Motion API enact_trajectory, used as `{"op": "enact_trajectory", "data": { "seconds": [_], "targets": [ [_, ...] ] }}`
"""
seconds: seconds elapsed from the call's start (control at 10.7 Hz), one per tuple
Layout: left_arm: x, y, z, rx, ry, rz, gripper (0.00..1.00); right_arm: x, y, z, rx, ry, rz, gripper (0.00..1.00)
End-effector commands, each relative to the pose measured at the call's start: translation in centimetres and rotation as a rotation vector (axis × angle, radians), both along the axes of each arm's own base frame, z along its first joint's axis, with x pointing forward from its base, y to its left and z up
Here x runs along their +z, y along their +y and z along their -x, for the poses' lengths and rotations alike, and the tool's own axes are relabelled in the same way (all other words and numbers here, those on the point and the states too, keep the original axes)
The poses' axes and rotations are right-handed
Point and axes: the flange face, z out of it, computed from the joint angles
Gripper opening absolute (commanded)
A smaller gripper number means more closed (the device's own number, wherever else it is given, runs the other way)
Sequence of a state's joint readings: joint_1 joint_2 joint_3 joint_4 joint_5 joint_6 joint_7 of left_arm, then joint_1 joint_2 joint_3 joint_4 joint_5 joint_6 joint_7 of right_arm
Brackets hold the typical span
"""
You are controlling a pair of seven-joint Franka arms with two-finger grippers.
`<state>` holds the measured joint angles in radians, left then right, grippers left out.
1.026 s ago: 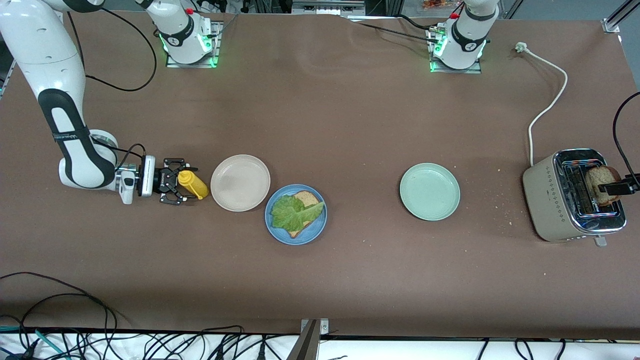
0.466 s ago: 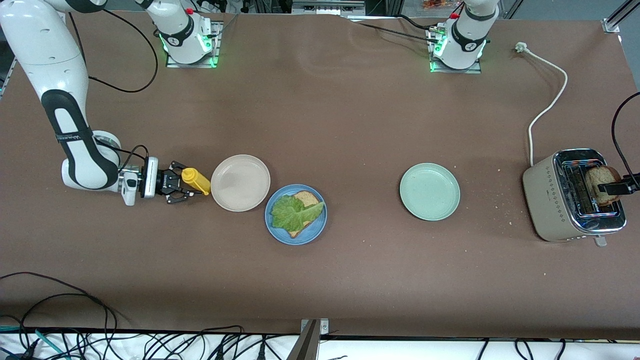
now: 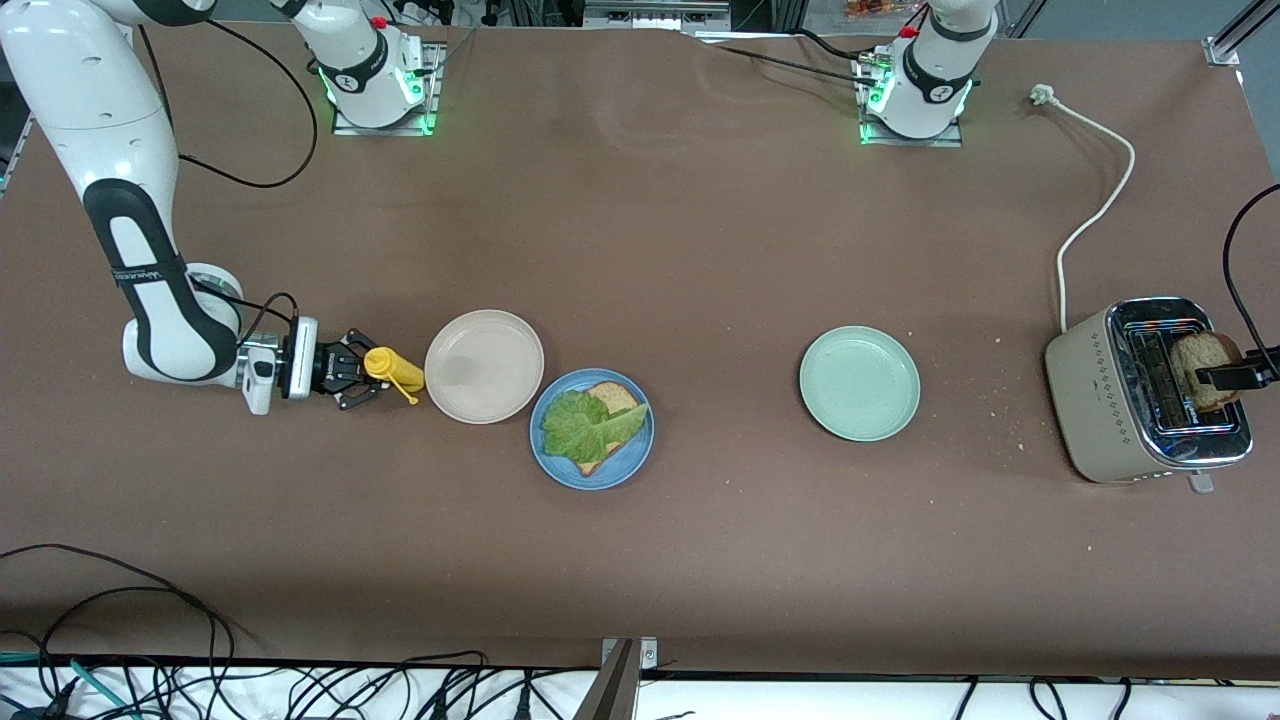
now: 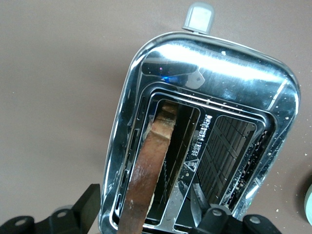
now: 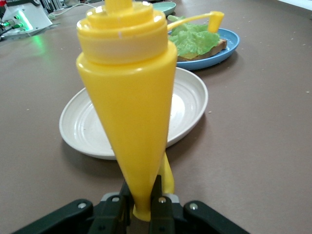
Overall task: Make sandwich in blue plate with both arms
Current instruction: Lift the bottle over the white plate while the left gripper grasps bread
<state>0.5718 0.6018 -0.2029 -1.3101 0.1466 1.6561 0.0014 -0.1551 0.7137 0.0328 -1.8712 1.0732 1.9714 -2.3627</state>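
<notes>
Sandwich point(image 3: 591, 424): half built, one bread slice under a lettuce leaf on the blue plate point(image 3: 637, 455), mid-table toward the right arm's end, touching the beige plate point(image 3: 484, 366).

Change over the last second: right gripper point(image 3: 352, 383), low near the right arm's edge of the table, has gone from spread wide around the yellow bottle point(image 3: 392, 369) to closing on its base. Bottle has shifted a little; its nozzle end now rests against the beige plate's rim, and that plate looks nudged slightly. Means sauce is probably next for the lettuce, before the top slice.

Left gripper point(image 3: 1232, 377) unchanged: over the toaster point(image 3: 1110, 400) at the left arm's edge, fingers open around the second slice point(image 3: 1201, 368), which stands up out of a slot. The slice is not clear of the slot.

Surface: brown mat, crumbs scattered near the toaster. Green plate point(image 3: 859, 382) bare. White cord point(image 3: 1090, 215) unplugged. Cables along the front edge.
</notes>
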Motion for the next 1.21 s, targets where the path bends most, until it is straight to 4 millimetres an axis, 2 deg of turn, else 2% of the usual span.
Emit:
{"op": "enact_trajectory", "data": {
  "seconds": [0.0, 0.19, 0.28, 0.47, 0.65, 0.75, 1.12],
  "targets": [
    [0.2, 0.0, 0.2, -0.029, 0.003, -0.021, 0.83, 3.0, -0.4, -2.4, 0.021, 0.006, 0.074, 0.00],
    [0.2, 0.0, 0.2, -0.029, 0.003, -0.021, 0.83, 6.2, -1.2, -3.7, 0.036, 0.040, 0.175, 0.00],
    [0.2, 0.0, 0.2, -0.029, 0.003, -0.021, 0.83, 8.0, -0.9, -4.0, 0.040, 0.073, 0.237, 0.00],
    [0.2, 0.0, 0.2, -0.029, 0.003, -0.021, 0.83, 11.8, 1.5, -4.4, 0.044, 0.135, 0.375, 0.00],
    [0.2, 0.0, 0.2, -0.029, 0.003, -0.021, 0.83, 15.7, 4.7, -4.9, 0.006, 0.155, 0.528, 0.00],
    [0.2, 0.0, 0.2, -0.029, 0.003, -0.021, 0.83, 17.5, 7.0, -4.8, -0.011, 0.166, 0.601, 0.00],
    [-0.1, -0.1, 0.3, -0.029, 0.010, -0.018, 0.82, 22.2, 16.4, -4.5, -0.085, 0.163, 0.832, 0.00]
  ]
}}
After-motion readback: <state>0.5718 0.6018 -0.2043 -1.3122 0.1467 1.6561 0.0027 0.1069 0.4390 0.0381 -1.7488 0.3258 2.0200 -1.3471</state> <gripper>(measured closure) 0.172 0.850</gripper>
